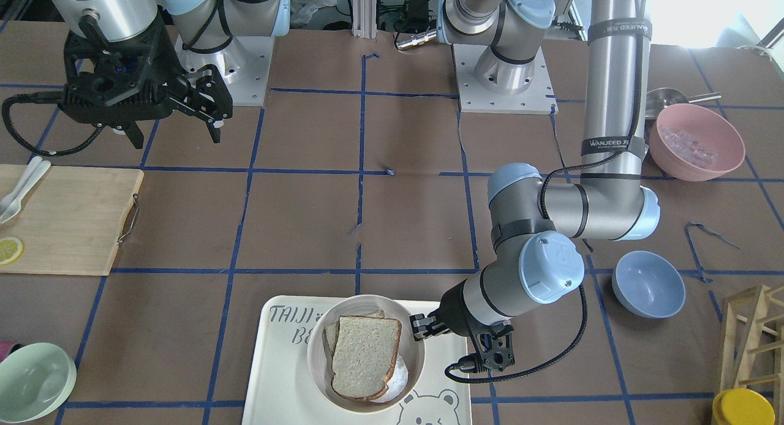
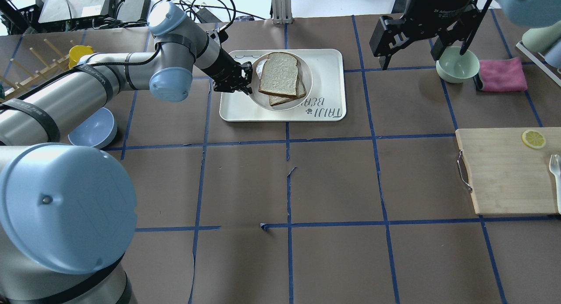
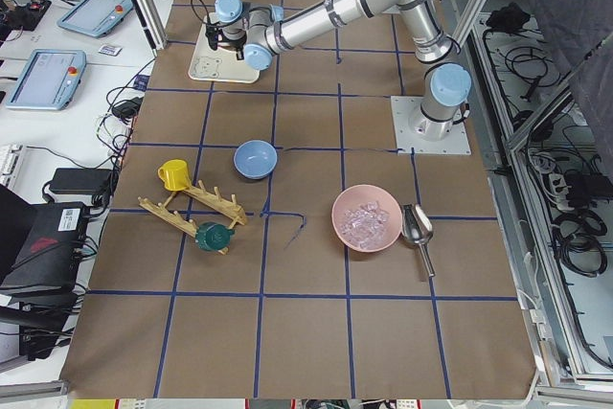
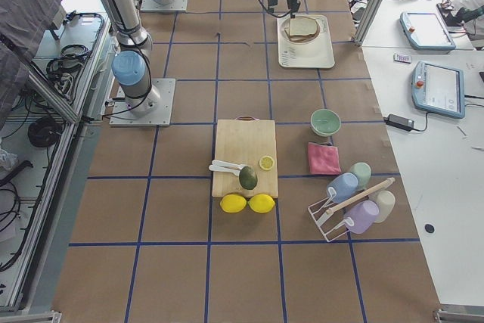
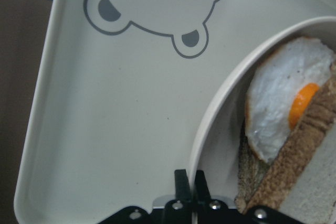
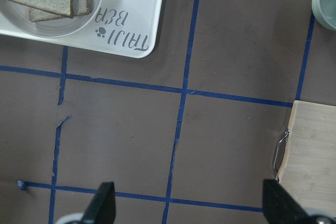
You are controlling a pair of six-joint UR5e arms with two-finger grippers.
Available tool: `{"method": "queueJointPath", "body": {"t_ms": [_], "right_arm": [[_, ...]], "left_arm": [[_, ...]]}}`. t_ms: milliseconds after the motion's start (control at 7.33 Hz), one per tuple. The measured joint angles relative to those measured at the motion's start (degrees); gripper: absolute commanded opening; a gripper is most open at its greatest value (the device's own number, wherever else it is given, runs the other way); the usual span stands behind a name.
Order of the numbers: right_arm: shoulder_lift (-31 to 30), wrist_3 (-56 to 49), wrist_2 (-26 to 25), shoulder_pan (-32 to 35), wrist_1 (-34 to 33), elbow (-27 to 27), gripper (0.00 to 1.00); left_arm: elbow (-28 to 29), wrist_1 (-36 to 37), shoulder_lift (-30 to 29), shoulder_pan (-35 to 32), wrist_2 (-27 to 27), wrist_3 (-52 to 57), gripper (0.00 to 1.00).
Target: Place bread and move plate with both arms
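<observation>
At the lower centre of the front view, left gripper point(image 1: 421, 327) pinched shut on the plate point(image 1: 315, 351) rim.
Inside the plate the bread point(image 1: 365, 354) lies atop an egg-topped slice point(image 5: 278, 103), plate on the bear tray point(image 1: 275, 376); right gripper point(image 1: 173, 133) hangs spread wide, upper left, holding nothing.

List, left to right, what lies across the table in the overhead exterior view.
Light-blue round bowl → left gripper → cream-white round plate holding the brown-crusted bread slice → pale green round bowl → yellow lemon slice.
</observation>
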Motion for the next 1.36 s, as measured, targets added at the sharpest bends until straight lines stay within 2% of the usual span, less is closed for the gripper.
{"method": "queueJointPath", "body": {"t_ms": [136, 273, 409, 682, 955, 1364], "right_arm": [[0.00, 0.00, 0.00, 0.00, 0.00, 0.01, 1.00], [0.00, 0.00, 0.00, 0.00, 0.00, 0.02, 1.00], [0.03, 0.00, 0.00, 0.00, 0.00, 0.02, 1.00], [0.02, 0.00, 0.00, 0.00, 0.06, 0.02, 1.00], [0.03, 0.00, -0.04, 0.01, 0.09, 0.05, 1.00], [-0.03, 0.00, 0.02, 0.09, 0.09, 0.10, 1.00]], "left_arm": [[0.25, 0.00, -0.70, 0.08, 0.00, -0.22, 0.00], [0.53, 0.00, -0.99, 0.14, 0.00, -0.55, 0.72], [0.77, 0.01, -1.11, 0.16, 0.02, -0.96, 1.00], [1.01, -0.11, -0.72, 0.22, 0.17, -1.35, 1.00], [1.10, -3.65, 2.43, 0.19, 1.40, -1.18, 1.00], [1.06, -20.80, 14.69, -0.48, 5.00, -0.56, 1.00]]}}
